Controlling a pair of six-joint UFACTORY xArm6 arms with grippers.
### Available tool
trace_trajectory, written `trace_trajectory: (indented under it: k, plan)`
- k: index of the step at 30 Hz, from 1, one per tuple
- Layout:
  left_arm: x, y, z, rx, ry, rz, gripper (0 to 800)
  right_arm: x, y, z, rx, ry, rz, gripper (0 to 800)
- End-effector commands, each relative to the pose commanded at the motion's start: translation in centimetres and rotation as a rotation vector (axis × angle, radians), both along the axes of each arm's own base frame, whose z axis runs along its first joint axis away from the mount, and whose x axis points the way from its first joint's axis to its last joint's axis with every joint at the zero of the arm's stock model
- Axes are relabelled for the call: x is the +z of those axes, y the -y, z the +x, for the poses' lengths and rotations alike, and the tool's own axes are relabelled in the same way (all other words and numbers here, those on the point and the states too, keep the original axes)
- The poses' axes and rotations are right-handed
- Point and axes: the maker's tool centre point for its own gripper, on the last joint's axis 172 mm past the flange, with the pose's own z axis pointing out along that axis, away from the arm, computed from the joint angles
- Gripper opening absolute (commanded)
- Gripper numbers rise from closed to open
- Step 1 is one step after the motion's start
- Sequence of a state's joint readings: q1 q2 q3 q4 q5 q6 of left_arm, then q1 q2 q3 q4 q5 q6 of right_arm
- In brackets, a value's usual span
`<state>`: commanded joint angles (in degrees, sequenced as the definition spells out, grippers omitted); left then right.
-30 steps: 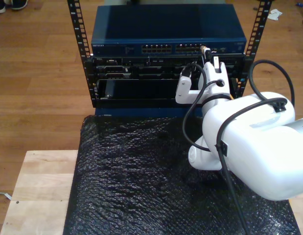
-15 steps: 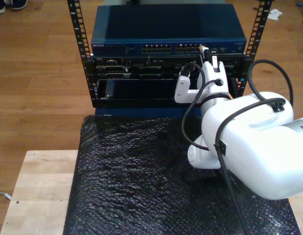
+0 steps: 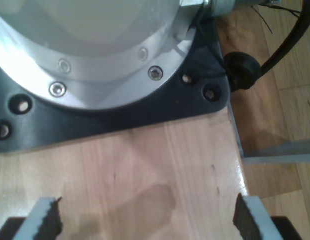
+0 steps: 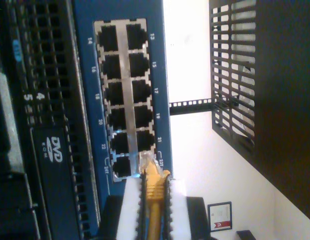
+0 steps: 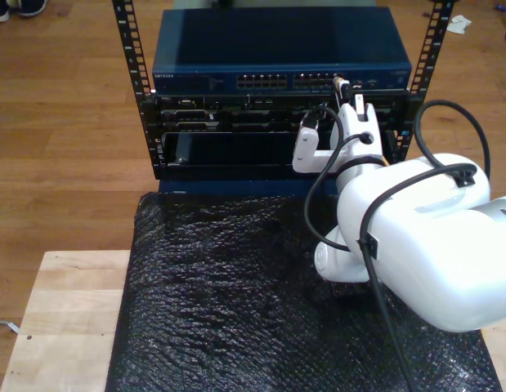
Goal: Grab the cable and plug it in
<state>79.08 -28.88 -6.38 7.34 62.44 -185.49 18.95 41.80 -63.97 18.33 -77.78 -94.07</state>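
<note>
the blue switch (image 5: pixel 281 51) sat in the rack (image 5: pixel 130 73), and just ahead of my second gripper (image 4: pixel 153 202) its ports (image 4: pixel 122 95) faced the jaws, which were clamped on the cable (image 4: pixel 153 187) right behind its plug (image 4: pixel 147 161), the tip almost touching a port. the cable looked light, its plug stiff but brittle, so that hold seemed right. against the earlier frames the arm had barely shifted; my first gripper (image 3: pixel 144 220) hung wide apart and empty over the wooden table (image 3: pixel 144 170).
</note>
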Motion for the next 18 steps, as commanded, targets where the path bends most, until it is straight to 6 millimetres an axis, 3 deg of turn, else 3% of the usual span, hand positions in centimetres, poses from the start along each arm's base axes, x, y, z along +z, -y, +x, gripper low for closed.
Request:
trace_trajectory:
  k: [18]
  plan:
    - [-0.03,-0.01,0.00,0.001,0.000,0.000,800,0.12,0.07,-0.03,-0.001,0.006,0.000,0]
